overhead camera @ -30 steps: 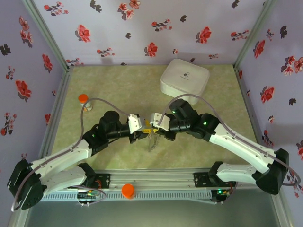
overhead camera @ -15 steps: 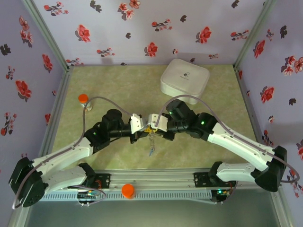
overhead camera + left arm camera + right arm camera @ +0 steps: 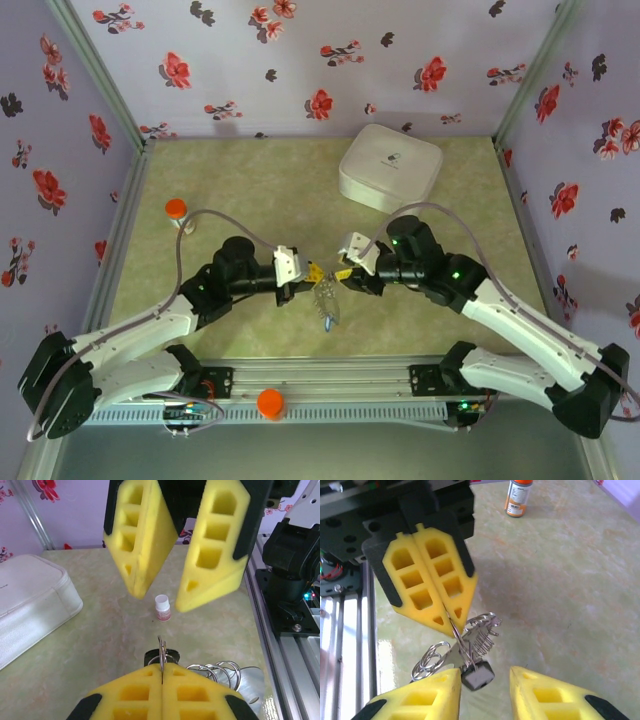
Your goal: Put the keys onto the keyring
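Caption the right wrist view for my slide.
Left gripper shut on the key bunch, black key head hanging before the open right gripper.

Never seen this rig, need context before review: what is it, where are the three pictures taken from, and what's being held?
Two robot arms, left and right, are bolted at the table's near edge, each ending in a yellow two-finger pincer. One picture looks down from above and behind; the other two come from cameras on the wrists. On the table: a white box, an orange-capped bottle, a small white cylinder. The left pincer is shut on a key-and-ring bundle, wire loops plus a black-headed key; which piece it pinches I can't tell. The right pincer faces it, open, holding nothing.
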`<state>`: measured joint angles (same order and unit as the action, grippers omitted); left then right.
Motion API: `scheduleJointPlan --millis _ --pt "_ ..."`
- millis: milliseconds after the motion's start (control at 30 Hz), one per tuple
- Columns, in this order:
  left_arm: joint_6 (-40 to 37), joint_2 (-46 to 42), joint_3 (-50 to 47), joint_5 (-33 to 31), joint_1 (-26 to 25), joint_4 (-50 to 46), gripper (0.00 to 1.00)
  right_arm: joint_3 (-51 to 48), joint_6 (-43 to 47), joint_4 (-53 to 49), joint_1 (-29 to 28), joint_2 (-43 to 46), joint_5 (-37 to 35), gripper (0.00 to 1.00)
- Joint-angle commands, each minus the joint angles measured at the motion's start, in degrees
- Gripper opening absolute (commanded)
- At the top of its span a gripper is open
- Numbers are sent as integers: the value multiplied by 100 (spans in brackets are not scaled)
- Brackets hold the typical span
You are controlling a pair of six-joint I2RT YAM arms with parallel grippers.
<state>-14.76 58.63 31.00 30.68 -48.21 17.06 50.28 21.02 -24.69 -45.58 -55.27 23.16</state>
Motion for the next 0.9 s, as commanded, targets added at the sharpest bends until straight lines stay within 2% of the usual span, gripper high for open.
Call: scheduleJointPlan --millis 0,367,600,867 --pt "141 -157 -158 -70 -3 1055 0 -142 -634 354 76 29 614 31" --pt "192 -188 -299 17 5 1286 0 -142 -562 542 76 -147 620 26" --pt "248 -168 -328 86 7 1429 0 -133 -417 383 76 -236 762 13" --pt "300 -121 -288 154 0 1506 0 -98 -388 485 78 -365 904 5"
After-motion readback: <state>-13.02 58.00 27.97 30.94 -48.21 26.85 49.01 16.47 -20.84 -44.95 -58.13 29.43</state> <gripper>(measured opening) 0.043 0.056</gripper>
